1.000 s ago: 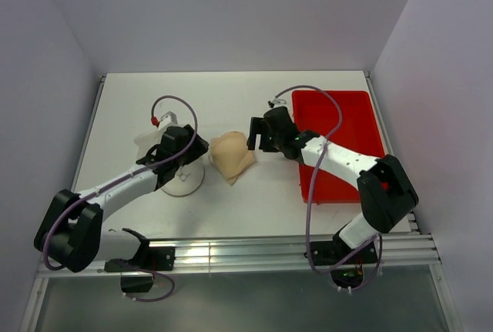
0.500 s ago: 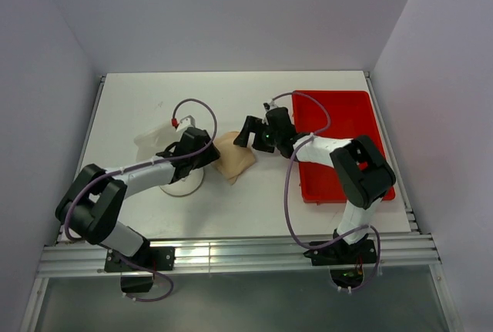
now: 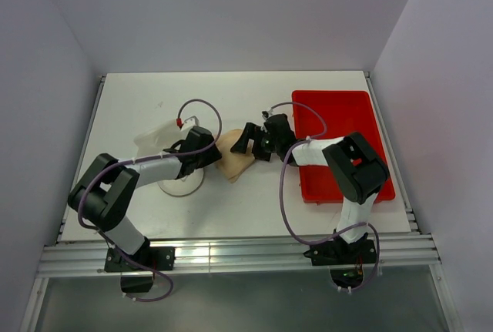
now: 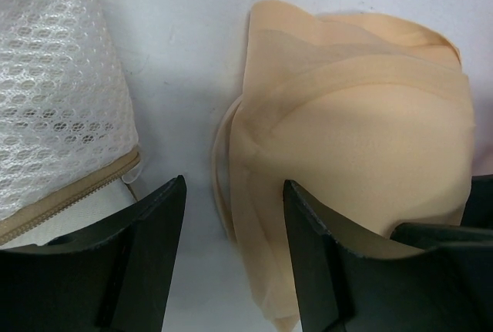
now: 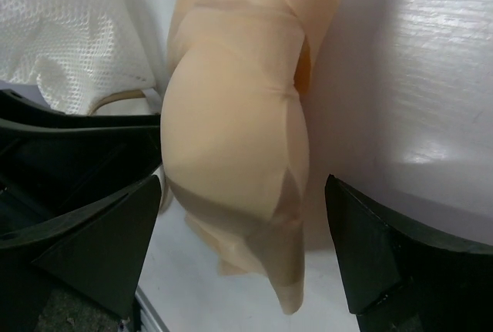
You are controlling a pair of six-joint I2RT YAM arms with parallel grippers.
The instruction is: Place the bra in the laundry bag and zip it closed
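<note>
The beige bra [image 3: 235,162] lies folded on the white table between both grippers. My left gripper [image 3: 208,155] is open at its left edge. In the left wrist view the bra [image 4: 362,132] fills the right side, its edge lies between my fingers [image 4: 154,247], and the gripper [image 4: 235,193] holds nothing. My right gripper [image 3: 245,141] is open at the bra's right side. In the right wrist view it [image 5: 243,182] straddles the bra [image 5: 231,139] without closing. The off-white mesh laundry bag [image 3: 179,184] lies under the left arm. It shows as mesh with a zip in the left wrist view [image 4: 54,101] and in the right wrist view [image 5: 69,47].
A red rectangular tray [image 3: 339,116] stands at the right of the table, under the right arm. Grey walls close in the table at the back and sides. A metal rail runs along the near edge.
Both grippers have closed in on the bra. The left one moved right to its left edge. The right one moved left and down, and now straddles it.
</note>
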